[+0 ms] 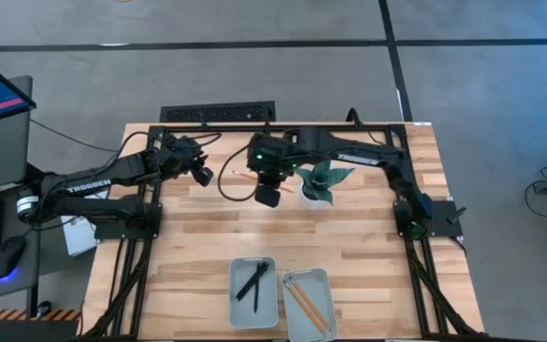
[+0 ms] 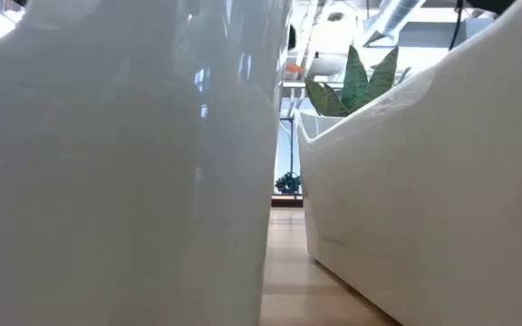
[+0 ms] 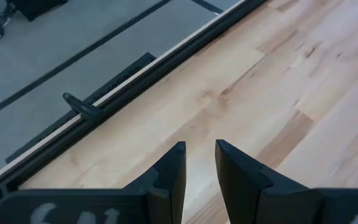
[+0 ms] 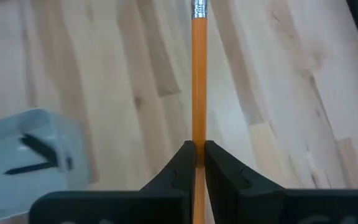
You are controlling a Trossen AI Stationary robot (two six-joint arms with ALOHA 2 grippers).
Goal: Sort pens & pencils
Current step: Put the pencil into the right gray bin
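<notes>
An orange pencil (image 4: pixel 198 74) is in my right gripper (image 4: pixel 197 146), which is shut on it above the middle of the table (image 1: pixel 268 198). Near the table's front edge stand two grey trays. The left tray (image 1: pixel 253 290) holds black pens (image 1: pixel 254 282); the right tray (image 1: pixel 309 302) holds orange pencils (image 1: pixel 304 302). The pens' tray also shows in the right wrist view (image 4: pixel 36 149). My left gripper (image 3: pixel 199 146) stands open over bare wood at the far left of the table (image 1: pixel 202 176), with nothing between its fingers. My right gripper pinches the pencil's orange shaft (image 4: pixel 198 127) between its two fingertips. The pencil runs on ahead of the fingers, in line with them, and its metal ferrule end (image 4: pixel 198 9) points away from the gripper. It is lifted clear of the table.
A small potted plant (image 1: pixel 323 182) in a white pot stands right beside my right gripper, toward the table's right. A black frame (image 3: pixel 123 74) runs along the table's far edge. In the low view the two trays' pale walls (image 2: pixel 116 163) fill the picture, with a narrow gap between them.
</notes>
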